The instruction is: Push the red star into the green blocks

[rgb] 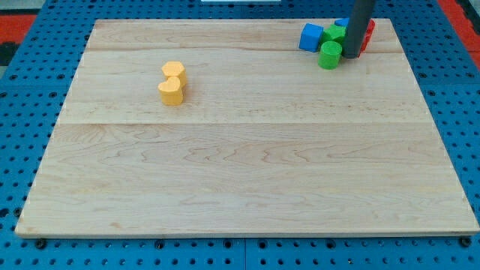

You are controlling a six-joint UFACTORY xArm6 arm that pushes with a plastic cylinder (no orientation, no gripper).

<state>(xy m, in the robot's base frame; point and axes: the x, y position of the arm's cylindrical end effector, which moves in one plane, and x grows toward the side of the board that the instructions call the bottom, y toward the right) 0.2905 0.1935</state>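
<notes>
The red star (pixel 367 37) showed only as a red sliver at the view's top right of the wooden board (pixel 247 180), mostly hidden behind the dark rod (pixel 358 22); its star outline could not be confirmed. No brand, label or writing was readable anywhere.

My tip (pixel 350 55) rested at the board surface, bare and holding nothing, just to the view's left of the visible red and beside the green cylinder (pixel 329 55). A second green block (pixel 334 34), shape unclear, sat just above the cylinder, with a blue block (pixel 310 37) touching on its left. Another bit of blue (pixel 343 22) peeked out by the rod.

Two yellow blocks (pixel 172 82) sat together, well apart toward the view's left. Blue pegboard (pixel 22 112) surrounded the board.
</notes>
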